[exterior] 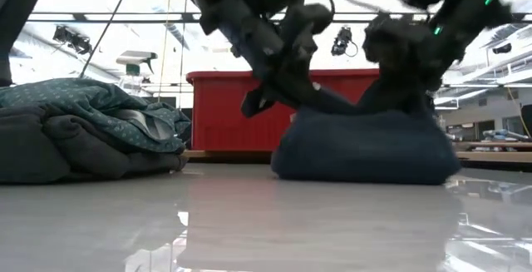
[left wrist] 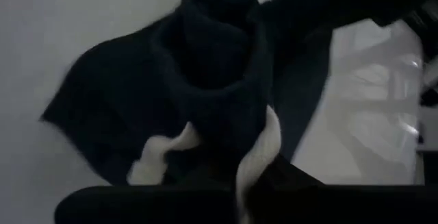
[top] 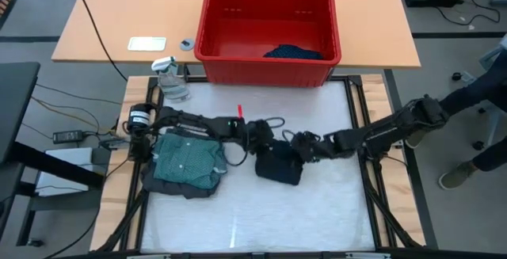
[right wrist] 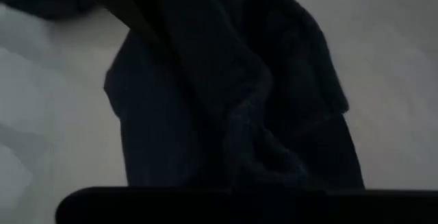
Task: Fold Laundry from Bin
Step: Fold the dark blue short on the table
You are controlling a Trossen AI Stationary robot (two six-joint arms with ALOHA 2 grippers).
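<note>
Two garments — a teal-green shirt (top: 188, 158) atop a grey piece (top: 170, 181) — lie folded at the bench's left. Mid-bench, a dark navy garment (top: 279, 164) is half-folded; left tool (top: 260, 136) and right tool (top: 304, 150) both clamped on it. Red bin (top: 214, 23) holds one more navy piece (top: 293, 52) — unfolded.

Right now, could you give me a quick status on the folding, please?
Left gripper and right gripper both shut on the dark garment mid-table. Teal shirt stacked at left. One dark piece in the red bin. Nothing in the way.
</note>
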